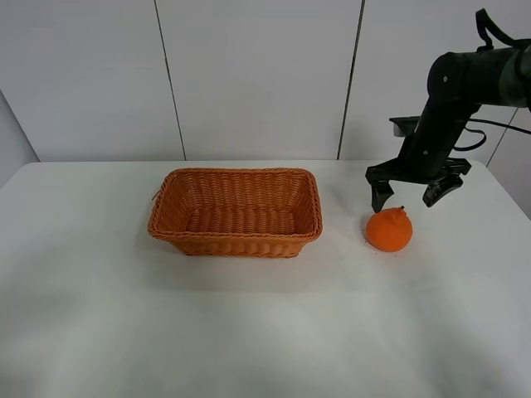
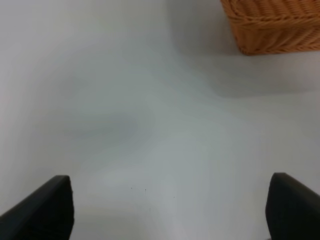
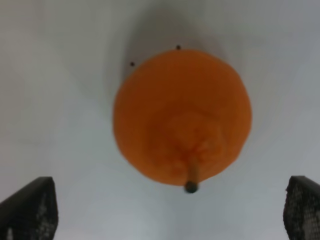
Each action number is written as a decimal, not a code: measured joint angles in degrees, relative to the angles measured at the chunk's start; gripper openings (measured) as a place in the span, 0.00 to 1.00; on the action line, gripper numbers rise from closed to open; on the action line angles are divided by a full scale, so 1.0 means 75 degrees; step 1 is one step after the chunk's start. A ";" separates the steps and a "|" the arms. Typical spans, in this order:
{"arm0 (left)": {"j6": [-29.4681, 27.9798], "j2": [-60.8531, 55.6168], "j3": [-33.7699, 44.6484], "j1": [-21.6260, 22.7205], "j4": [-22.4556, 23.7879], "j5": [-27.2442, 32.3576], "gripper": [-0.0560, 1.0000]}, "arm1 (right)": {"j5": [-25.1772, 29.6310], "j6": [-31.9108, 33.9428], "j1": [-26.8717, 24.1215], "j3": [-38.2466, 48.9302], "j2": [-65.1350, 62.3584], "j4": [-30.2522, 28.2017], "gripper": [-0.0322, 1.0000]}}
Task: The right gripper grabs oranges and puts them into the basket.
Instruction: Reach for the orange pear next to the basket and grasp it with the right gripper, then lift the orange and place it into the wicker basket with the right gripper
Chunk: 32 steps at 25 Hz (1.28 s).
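Right gripper (image 1: 405,201) spread open, empty, hovering over orange (image 1: 389,230); fruit sits at its 7 o'clock, stem up. Basket (image 1: 232,243) at orange's 9 o'clock.

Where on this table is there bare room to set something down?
The whole front strip of the table before the basket and orange is bare, as is the left end. The basket's inside is empty. Crowded only around the orange, under the open right jaws.

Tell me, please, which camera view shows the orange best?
The right wrist view: the orange looms large from above, stem clear. The exterior high view shows it small, right of the basket, below the right gripper. The left wrist view misses it.
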 joint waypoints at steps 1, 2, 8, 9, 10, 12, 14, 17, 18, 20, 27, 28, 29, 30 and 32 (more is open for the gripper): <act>0.0000 0.0000 0.0000 0.0000 0.0000 0.0000 0.89 | -0.0010 0.0007 -0.0031 0.0000 0.0032 -0.0013 0.70; 0.0000 0.0000 0.0000 0.0000 0.0000 0.0000 0.89 | -0.0018 0.0016 -0.0059 0.0000 0.0052 -0.0013 0.70; 0.0000 0.0000 0.0000 0.0000 0.0000 0.0000 0.89 | -0.0125 0.0040 -0.0172 0.0000 0.0346 -0.0034 0.70; 0.0000 0.0000 0.0000 0.0000 0.0000 0.0000 0.89 | -0.0194 0.0040 -0.0172 0.0000 0.0395 -0.0034 0.70; 0.0000 0.0000 0.0000 0.0000 0.0000 0.0000 0.89 | -0.0275 0.0040 -0.0172 -0.0006 0.0449 -0.0034 0.70; 0.0000 0.0000 0.0000 0.0000 0.0000 0.0000 0.89 | -0.0460 0.0040 -0.0172 -0.0016 0.0590 -0.0002 0.70; 0.0000 0.0000 0.0000 0.0000 0.0000 0.0000 0.89 | -0.0581 0.0040 -0.0172 -0.0016 0.0765 0.0054 0.70; 0.0000 0.0000 0.0000 0.0000 0.0000 0.0000 0.89 | -0.0618 0.0040 -0.0172 -0.0016 0.1074 0.0080 0.70; 0.0000 0.0000 0.0000 0.0000 0.0000 0.0000 0.89 | -0.0634 0.0040 -0.0172 -0.0016 0.1166 0.0080 0.70; 0.0000 0.0000 0.0000 0.0000 0.0000 0.0000 0.89 | -0.0680 0.0040 -0.0172 -0.0016 0.1307 0.0100 0.70; 0.0000 0.0000 0.0000 0.0000 0.0000 0.0000 0.89 | -0.0735 0.0032 -0.0172 -0.0025 0.1455 0.0164 0.66; 0.0000 0.0000 0.0000 0.0000 0.0000 0.0000 0.89 | -0.0735 0.0024 -0.0172 -0.0025 0.1455 0.0164 0.60; 0.0000 0.0000 0.0000 0.0000 0.0000 0.0000 0.89 | -0.0728 0.0005 -0.0172 -0.0025 0.1455 0.0164 0.54; 0.0000 0.0000 0.0000 0.0000 0.0000 0.0000 0.89 | -0.0717 0.0006 -0.0172 -0.0025 0.1455 0.0164 0.44; 0.0000 0.0000 0.0000 0.0000 0.0000 0.0000 0.89 | -0.0673 0.0006 -0.0172 -0.0035 0.1446 0.0164 0.26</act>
